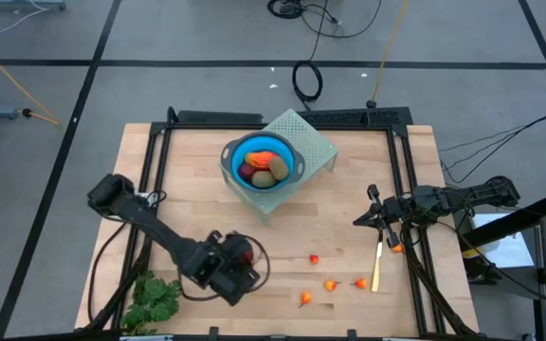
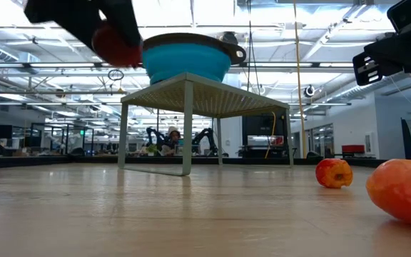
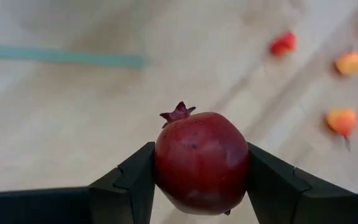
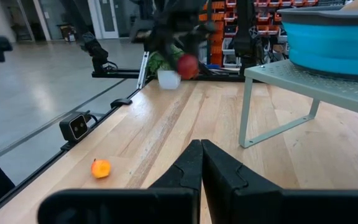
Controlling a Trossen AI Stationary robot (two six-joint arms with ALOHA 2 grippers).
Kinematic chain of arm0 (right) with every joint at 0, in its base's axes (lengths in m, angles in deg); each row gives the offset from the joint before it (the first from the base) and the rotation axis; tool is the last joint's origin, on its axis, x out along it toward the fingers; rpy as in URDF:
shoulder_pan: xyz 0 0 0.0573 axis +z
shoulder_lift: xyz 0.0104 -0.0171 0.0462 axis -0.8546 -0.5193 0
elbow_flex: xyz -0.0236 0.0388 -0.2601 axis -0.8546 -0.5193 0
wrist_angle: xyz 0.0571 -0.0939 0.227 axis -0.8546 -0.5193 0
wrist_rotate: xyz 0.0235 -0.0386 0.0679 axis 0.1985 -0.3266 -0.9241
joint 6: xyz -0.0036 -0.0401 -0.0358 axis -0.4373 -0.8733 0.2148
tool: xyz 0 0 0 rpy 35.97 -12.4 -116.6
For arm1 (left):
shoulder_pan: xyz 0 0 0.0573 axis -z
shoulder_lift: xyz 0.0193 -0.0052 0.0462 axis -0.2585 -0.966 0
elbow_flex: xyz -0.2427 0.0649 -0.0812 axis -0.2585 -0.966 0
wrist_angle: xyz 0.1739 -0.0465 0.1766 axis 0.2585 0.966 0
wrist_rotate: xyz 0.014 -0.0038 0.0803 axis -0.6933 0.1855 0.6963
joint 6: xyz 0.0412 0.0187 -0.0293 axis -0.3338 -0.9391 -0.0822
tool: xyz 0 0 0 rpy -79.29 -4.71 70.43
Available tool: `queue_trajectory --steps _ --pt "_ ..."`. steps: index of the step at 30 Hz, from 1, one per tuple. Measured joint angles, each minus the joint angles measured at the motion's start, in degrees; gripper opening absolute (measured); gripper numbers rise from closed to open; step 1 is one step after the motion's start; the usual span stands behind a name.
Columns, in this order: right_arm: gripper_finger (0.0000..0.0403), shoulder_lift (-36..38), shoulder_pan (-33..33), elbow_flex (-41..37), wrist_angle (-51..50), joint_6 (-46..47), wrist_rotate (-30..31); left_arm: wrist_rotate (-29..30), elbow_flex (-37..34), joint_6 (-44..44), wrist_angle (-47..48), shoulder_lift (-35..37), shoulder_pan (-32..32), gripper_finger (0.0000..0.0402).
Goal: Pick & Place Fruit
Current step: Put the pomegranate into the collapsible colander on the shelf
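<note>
My left gripper hangs over the table's near left part, shut on a dark-red ball with a small crown. A blue bowl stands on a pale green perforated stand at the far middle. It holds a red-orange piece, two olive-brown ovals and another dark-red ball. Several tiny orange-red fruits lie on the wood near the front edge. My right gripper waits shut at the right side, holding nothing. My left gripper pinches the dark-red ball by two opposite sides between its two fingers. The fingers slant downward toward the table. The ball's crown points away from the gripper. The ball is lifted clear of the table, as the low view shows.
A leafy green bunch lies at the near left corner. A thin yellow stick lies below my right gripper, with one small orange piece beside it. Black rails frame the board. Bare wood lies between the stand and the small fruits.
</note>
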Motion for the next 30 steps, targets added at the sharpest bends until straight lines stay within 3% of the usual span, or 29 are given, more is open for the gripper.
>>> queue_trajectory --steps 6,14,30 --pt "0.0000 0.0 0.0 0.0 0.4 0.0 0.0 9.4 0.0 5.3 11.8 7.6 1.6 0.0200" --pt "0.0000 0.0 0.0 0.0 0.9 0.0 0.2 17.6 0.0 5.9 19.3 15.8 0.6 0.0200" --pt "0.0000 0.0 0.0 0.0 0.9 0.0 0.2 42.5 0.0 4.7 20.3 26.9 0.0 0.0200"
